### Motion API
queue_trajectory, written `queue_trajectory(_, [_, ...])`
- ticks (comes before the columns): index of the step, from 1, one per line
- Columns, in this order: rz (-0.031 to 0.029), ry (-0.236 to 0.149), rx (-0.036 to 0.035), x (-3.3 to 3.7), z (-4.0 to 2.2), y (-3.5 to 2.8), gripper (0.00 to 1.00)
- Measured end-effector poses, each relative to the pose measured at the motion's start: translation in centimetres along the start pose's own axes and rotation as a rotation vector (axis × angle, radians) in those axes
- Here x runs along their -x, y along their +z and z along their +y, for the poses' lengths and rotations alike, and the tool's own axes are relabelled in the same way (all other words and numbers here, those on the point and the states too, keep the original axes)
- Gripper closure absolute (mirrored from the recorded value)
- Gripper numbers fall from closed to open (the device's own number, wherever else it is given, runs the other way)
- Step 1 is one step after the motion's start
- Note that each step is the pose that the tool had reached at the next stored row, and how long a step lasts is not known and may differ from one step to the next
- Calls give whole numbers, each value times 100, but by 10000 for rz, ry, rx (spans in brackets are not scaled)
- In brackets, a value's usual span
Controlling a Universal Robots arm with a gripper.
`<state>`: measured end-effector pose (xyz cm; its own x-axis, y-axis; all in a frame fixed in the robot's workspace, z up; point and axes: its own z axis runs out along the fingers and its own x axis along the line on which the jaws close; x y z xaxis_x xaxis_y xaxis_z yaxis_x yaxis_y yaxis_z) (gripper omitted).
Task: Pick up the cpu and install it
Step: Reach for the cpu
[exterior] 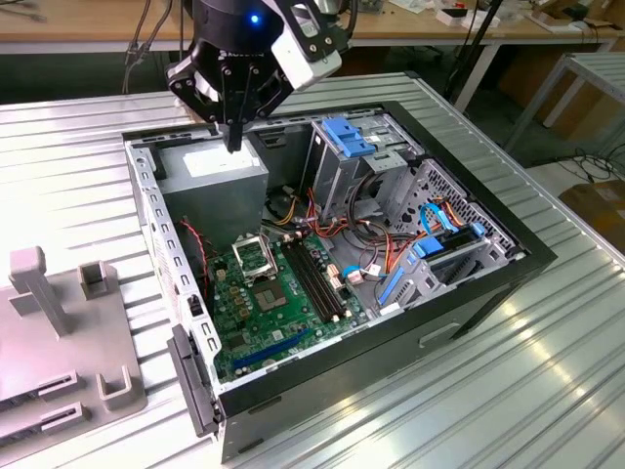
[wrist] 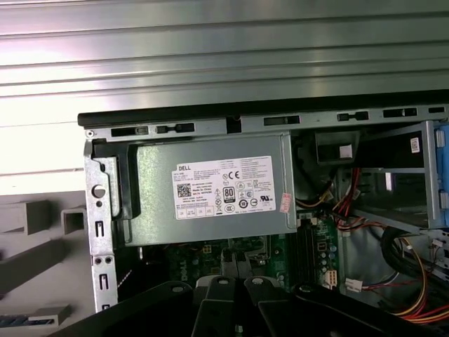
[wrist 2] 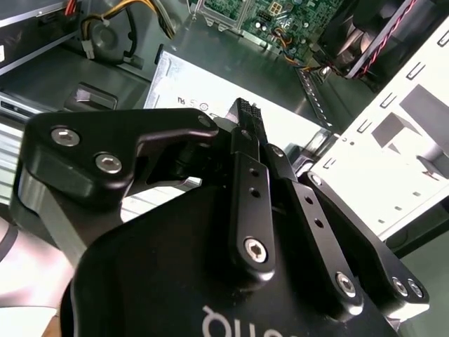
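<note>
Our end effector (exterior: 234, 143) hangs over the power box (exterior: 210, 181), high up, we think to clear the case (exterior: 469, 305) walls. Its fingers (wrist 2: 251, 175) are squeezed together. We cannot tell where the cpu is.

wrist (exterior: 227, 34): black, upright, a blue light lit on it
gripper (exterior: 234, 143): hangs pointing straight down
fingers (wrist 2: 251, 189): pressed together at the tips, no gap seen

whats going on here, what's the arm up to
A robot arm's gripper hangs with its fingers together just above the grey power supply inside an open computer case lying on a metal table. The black socket on the green motherboard sits lower down, apart from the gripper.
</note>
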<state>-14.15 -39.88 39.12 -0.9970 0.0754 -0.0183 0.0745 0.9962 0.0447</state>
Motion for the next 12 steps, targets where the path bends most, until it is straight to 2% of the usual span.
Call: queue_trajectory(12, [33, 0, -4, -43, -4, 7, 89])
